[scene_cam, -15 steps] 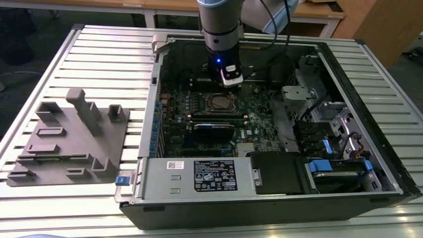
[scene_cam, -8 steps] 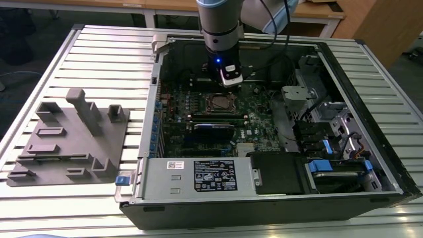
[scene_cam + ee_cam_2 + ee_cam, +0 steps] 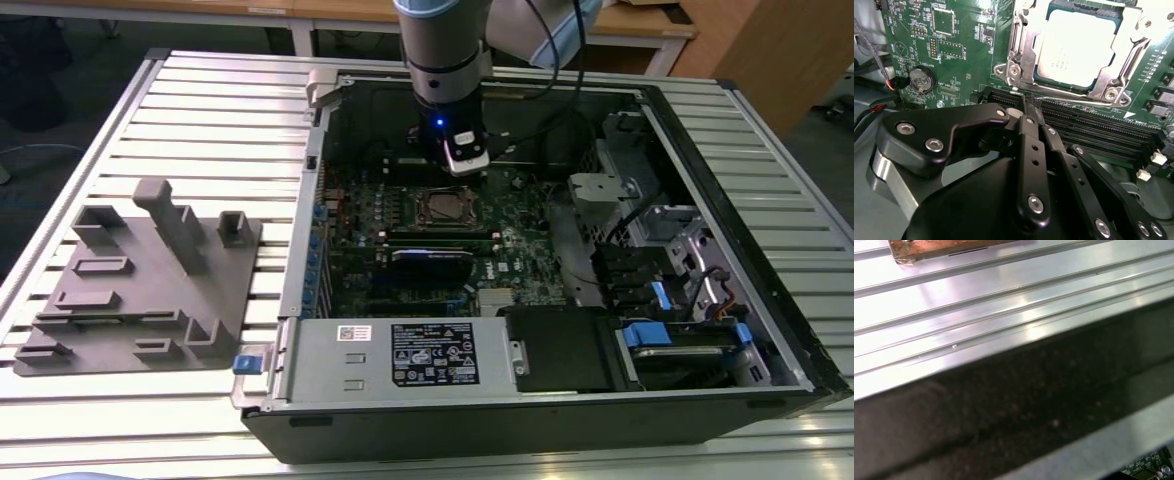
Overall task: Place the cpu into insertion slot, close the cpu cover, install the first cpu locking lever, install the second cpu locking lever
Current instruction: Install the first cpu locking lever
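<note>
The cpu (image 3: 1079, 45), with a pale metal top, lies in the insertion slot (image 3: 447, 207) on the green board inside the open computer case. The silver cpu cover (image 3: 1021, 55) is folded down over it, framing its top. A thin wire locking lever (image 3: 1079, 101) runs along the socket's edge nearest the gripper. My gripper (image 3: 1027, 102) is shut, its black fingers (image 3: 1030, 150) pressed together. Their tips sit at that lever's end, right beside the socket corner. In the exterior view the gripper (image 3: 461, 168) hangs just behind the socket.
Long black memory slots (image 3: 1094, 130) lie between the gripper and the socket. A coin battery (image 3: 921, 79) sits on the board. The case holds a power supply (image 3: 400, 355) and blue-tabbed drive bays (image 3: 667, 330). A grey fixture block (image 3: 147, 280) stands on the slatted table (image 3: 979, 300).
</note>
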`<state>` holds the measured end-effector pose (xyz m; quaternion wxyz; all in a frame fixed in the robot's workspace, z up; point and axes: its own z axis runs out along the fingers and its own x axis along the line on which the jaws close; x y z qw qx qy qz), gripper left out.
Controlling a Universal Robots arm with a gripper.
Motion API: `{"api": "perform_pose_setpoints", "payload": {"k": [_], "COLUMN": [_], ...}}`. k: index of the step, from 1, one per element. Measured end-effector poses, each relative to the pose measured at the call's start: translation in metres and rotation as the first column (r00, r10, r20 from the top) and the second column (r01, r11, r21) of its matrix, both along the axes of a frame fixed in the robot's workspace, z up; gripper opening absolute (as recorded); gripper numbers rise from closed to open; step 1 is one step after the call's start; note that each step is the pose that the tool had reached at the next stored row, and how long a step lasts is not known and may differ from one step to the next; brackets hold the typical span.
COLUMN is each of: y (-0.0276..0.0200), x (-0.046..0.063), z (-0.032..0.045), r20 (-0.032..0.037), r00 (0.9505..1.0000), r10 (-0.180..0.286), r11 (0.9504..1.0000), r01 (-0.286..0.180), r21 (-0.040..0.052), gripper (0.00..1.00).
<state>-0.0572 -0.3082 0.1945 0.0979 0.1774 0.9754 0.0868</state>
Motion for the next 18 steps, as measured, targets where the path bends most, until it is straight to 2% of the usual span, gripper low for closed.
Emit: {"api": "perform_pose_setpoints", "payload": {"k": [12, 18], "y": [-0.0020, -0.0021], "x": [-0.0004, -0.0019], "z": [-0.0006, -0.0005], "r20": [0.0189, 0.0229], "r00": [0.9998, 0.9997], "r10": [0.000, 0.000], "r11": [1.0000, 1.0000], "r01": [0.000, 0.000], "r21": [0.0019, 0.0019], "gripper": [0.11, 0.11]}}
